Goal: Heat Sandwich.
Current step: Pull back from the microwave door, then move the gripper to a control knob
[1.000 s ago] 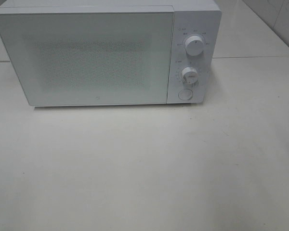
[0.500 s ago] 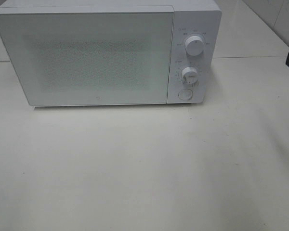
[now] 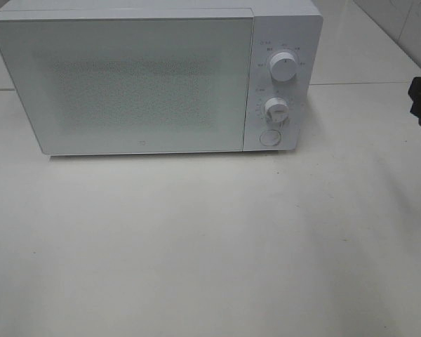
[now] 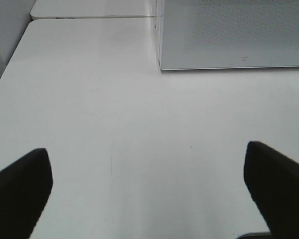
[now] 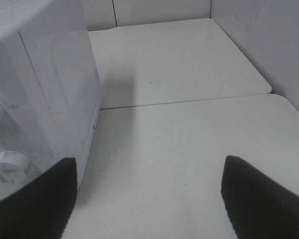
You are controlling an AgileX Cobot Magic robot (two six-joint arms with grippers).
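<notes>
No sandwich in any view, so with left gripper (image 4: 145, 149) and right gripper (image 5: 147, 164) both spread and empty, the right one should probably push the round white button (image 3: 269, 137) on the boxy white microwave (image 3: 126, 84) squarely.

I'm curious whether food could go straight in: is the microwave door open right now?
No, the microwave door sits closed, flush with the control panel beside it.

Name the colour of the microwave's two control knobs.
Both knobs are white, matching the microwave body; the exterior high view shows them best.
</notes>
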